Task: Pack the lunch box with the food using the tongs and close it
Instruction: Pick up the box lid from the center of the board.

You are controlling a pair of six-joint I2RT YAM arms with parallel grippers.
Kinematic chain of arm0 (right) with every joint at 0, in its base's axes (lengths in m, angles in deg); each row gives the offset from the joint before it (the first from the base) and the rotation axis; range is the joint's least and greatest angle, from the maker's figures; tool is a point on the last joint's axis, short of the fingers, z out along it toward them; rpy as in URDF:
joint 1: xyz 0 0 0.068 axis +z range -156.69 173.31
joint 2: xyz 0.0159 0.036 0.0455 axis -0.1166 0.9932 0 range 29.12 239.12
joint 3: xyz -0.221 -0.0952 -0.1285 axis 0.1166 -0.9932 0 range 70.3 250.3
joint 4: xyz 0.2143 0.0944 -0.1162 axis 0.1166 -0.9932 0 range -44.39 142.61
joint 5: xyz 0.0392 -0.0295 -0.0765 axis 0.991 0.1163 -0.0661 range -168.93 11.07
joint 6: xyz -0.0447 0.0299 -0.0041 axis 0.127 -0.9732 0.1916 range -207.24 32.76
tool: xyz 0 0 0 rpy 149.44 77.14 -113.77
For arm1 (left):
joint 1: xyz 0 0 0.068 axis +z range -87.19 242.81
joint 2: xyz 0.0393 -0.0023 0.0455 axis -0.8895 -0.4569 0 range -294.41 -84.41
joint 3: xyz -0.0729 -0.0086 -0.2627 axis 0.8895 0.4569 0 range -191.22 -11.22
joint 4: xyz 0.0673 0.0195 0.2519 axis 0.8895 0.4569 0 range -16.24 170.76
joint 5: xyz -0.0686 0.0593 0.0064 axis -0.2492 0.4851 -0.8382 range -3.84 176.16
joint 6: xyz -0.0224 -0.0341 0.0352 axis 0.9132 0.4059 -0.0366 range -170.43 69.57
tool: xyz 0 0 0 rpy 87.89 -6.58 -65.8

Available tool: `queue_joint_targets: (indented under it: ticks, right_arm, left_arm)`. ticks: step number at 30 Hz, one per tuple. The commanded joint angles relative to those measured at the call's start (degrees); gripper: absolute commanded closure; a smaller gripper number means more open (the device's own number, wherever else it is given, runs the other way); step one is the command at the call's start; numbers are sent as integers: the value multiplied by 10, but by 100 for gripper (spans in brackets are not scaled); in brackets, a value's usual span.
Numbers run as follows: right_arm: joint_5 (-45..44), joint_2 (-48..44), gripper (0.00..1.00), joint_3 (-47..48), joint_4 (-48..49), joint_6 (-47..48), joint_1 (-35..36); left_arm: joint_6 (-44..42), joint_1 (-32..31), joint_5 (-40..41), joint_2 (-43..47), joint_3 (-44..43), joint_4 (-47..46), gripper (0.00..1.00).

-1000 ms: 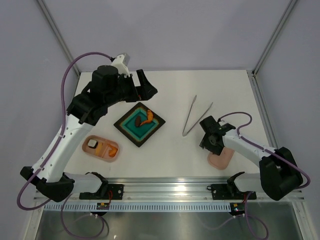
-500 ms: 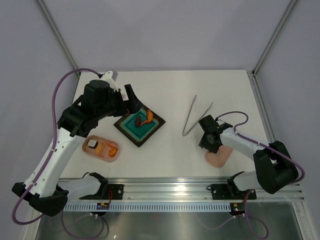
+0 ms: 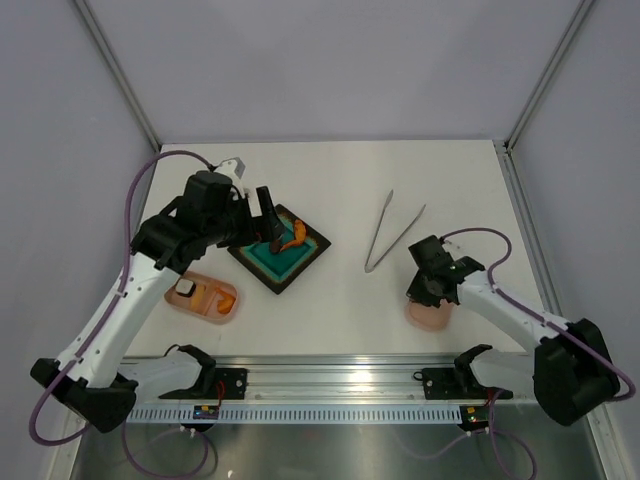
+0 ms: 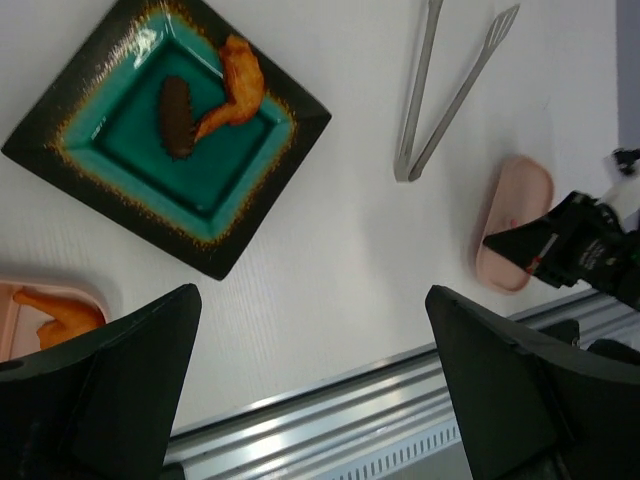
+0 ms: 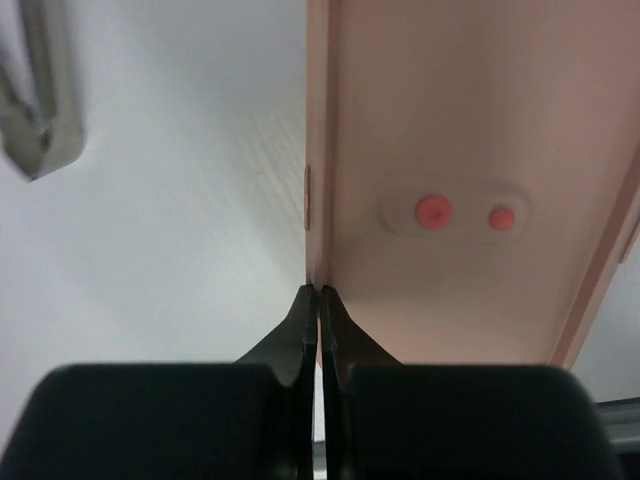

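Observation:
The pink lunch box (image 3: 203, 298) lies open at the front left with a white-topped dark piece and an orange piece inside; it also shows as the lunch box (image 4: 28, 300) in the left wrist view. Its lid (image 3: 431, 315) (image 5: 470, 130) is at the front right, and my right gripper (image 3: 426, 291) (image 5: 318, 292) is shut on the lid's rim. The silver tongs (image 3: 392, 231) (image 4: 440, 95) lie on the table beyond it. An orange shrimp (image 3: 292, 236) (image 4: 238, 88) and a brown lump (image 4: 177, 116) rest on a dark tray (image 3: 300, 265). My left gripper (image 3: 268, 228) (image 4: 315, 400) hangs open above that tray.
The dark square tray with a teal centre (image 4: 70, 135) sits between the box and the tongs. A metal rail (image 3: 330, 380) runs along the near edge. The frame posts stand at the back corners.
My right gripper has shut on the lid's rim and drawn the lid slightly toward the left. The left arm has swung down and back toward the tray, still open.

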Motion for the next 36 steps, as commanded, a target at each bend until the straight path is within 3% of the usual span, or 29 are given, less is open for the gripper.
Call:
queue_joint_targets:
  ticks: [1,6,12,18,24,32,36]
  right_arm:
    - [42,-80,100,23,-40,23,-2]
    - [105,-130,100,48,-44,71,1]
    - [225,-157,100,64,-2,120,11]
    - [244,-163,100,83,7,128,37]
    - [244,-151,100,103,12,132,72]
    - [259,-137,100,111,33,132,95]
    - [269,-127,100,115,47,127,103]
  left_arm:
    - [-17,-4,-71,-31,16,-13,1]
    - [27,-55,-139,-79,52,-84,1]
    - [108,-102,-239,-163,74,-283,1]
    - [159,-116,-290,-246,72,-383,2]
    - [175,-136,-308,-324,45,-417,11]
    - [187,-158,-311,-361,39,-449,15]
    - [198,-162,-324,-376,46,-478,24]
